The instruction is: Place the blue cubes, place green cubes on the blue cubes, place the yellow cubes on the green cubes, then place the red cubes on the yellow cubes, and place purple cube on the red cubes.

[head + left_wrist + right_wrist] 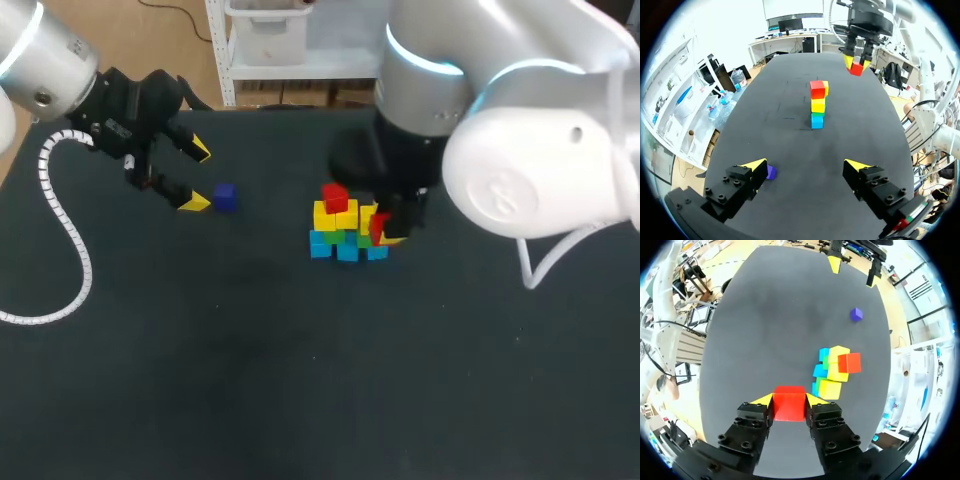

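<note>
"What have the right jaws got?"

"A red cube (789, 402). It's pinched between the two yellow tips, one flat against each side, so the jaws stand only as wide as the cube."

"Is it on the pile yet?"

"No. The pile (832, 375) sits just ahead of those jaws and off to one side. The held cube is beside it, not over it. I can't tell from here whether it brushes the nearest cubes."

"What's in the pile?"

"Blue cubes (346, 250) at the bottom, on the counter (250, 350). Green cubes (335, 237) lie on those, and yellow cubes (336, 214) above the green. A second red cube (335, 196) sits on top of the yellow, at the end farther from the right jaws."

"And the left jaws?"

"They're spread wide with nothing between them, well apart from the pile."

"Where's the purple one?"

"The purple cube (224, 197) lies on the counter well below the left jaws. Neither tip touches it."

"And from the right jaws' side?"

"It's farther ahead, past the pile, with the left jaws beyond it."
</note>
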{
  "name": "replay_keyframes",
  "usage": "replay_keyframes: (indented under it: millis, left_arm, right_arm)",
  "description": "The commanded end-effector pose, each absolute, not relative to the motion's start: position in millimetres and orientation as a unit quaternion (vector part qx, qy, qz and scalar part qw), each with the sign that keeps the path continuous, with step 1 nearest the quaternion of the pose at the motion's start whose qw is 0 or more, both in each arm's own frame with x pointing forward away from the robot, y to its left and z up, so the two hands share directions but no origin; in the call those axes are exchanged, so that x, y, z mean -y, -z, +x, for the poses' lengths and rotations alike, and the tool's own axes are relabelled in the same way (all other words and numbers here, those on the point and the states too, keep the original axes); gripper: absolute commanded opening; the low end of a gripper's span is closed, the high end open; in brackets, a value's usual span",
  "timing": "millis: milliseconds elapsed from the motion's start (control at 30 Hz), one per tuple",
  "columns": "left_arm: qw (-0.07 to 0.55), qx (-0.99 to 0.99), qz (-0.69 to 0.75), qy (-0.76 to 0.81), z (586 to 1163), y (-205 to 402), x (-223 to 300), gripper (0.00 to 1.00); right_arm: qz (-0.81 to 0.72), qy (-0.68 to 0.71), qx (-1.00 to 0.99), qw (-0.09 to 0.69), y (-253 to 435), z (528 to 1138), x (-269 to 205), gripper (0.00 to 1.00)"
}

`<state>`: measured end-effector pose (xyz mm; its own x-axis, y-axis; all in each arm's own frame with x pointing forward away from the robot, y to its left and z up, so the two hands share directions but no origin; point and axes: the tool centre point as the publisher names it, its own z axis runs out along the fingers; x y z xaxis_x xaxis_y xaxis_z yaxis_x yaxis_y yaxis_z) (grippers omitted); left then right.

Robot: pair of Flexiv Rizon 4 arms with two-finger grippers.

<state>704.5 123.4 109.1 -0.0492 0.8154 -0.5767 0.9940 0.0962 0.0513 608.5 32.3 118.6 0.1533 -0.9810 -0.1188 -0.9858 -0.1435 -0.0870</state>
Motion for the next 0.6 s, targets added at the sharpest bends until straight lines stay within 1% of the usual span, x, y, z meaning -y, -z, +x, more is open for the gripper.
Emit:
replay_keyframes:
  millis: [33,600]
  left_arm:
    - [0.243,-0.699,0.647,0.186,704,-108,-124,1.0]
    - [0.243,-0.699,0.647,0.186,704,-108,-124,1.0]
  right_arm:
    - [-0.757,-0.023,-0.649,0.065,-118,617,-40,0.0]
    - [-0.749,-0.038,-0.659,0.057,-107,638,-35,0.0]
